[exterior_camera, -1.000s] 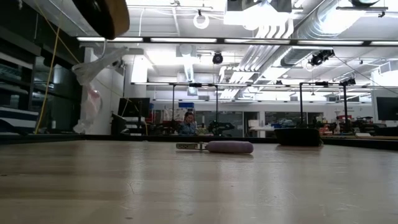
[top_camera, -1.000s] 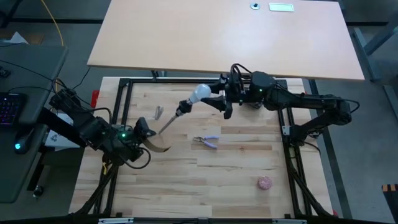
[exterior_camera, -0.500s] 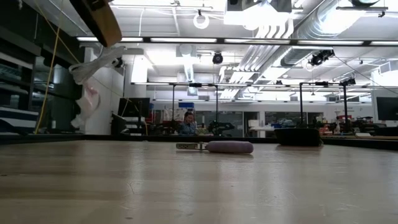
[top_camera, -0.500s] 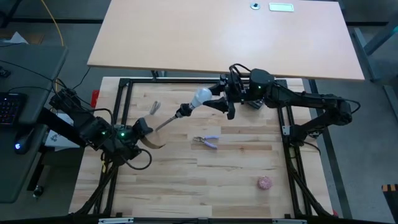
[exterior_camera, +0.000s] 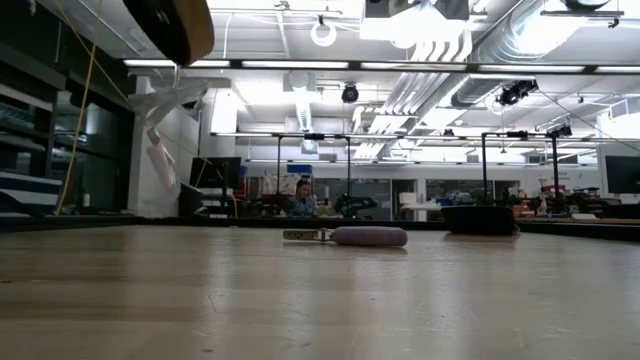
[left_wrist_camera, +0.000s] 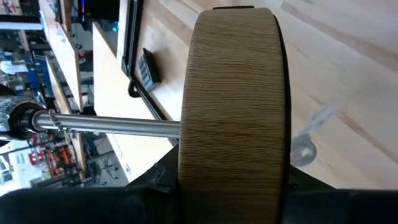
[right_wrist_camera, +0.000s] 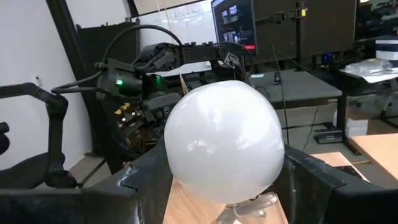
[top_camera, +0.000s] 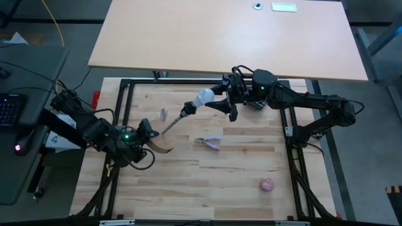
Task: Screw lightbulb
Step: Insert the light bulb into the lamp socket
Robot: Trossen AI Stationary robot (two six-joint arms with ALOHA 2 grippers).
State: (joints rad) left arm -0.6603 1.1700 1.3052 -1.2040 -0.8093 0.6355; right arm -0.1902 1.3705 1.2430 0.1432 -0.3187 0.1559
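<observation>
The white lightbulb (top_camera: 203, 97) hangs over the table's far middle, and my right gripper (top_camera: 220, 100) is shut on its round head (right_wrist_camera: 224, 143). Its base end meets the black socket (top_camera: 184, 113) at the tip of a thin metal stem (top_camera: 171, 124). How far the base sits in the socket I cannot tell. The stem rises from a round wooden disc (top_camera: 158, 145), which my left gripper (top_camera: 147, 135) holds at the left. The disc also shows at the low view's top left corner (exterior_camera: 175, 25). My left gripper pinches the wooden disc across its two flat faces, and one finger (left_wrist_camera: 158, 183) stands next to the rim (left_wrist_camera: 233, 124). It comes from the table's left, slanting downward. The disc stands on edge, clear of the table, and its stem (left_wrist_camera: 112, 124) points toward the far right. My right gripper pinches the bulb's frosted round head (right_wrist_camera: 186, 168) between its two fingers (right_wrist_camera: 149, 180), one on each side. The fingers lie level and come from the table's right. The bulb is lifted clear, and its base end points away toward the socket and my left arm.
Pliers with purple handles (top_camera: 208, 142) lie mid-table and show in the low view (exterior_camera: 370, 236). A pinkish ball (top_camera: 268, 184) rests near the front right. A black frame (top_camera: 129, 94) rims the wooden table. A light tabletop (top_camera: 226, 37) lies beyond. A person (exterior_camera: 300, 197) sits far off.
The disc in my left gripper has tipped to one side and come back, and the stem and socket have swung a little with it. My right gripper has turned slightly at the wrist with the bulb. Both hands have stayed where they were.
</observation>
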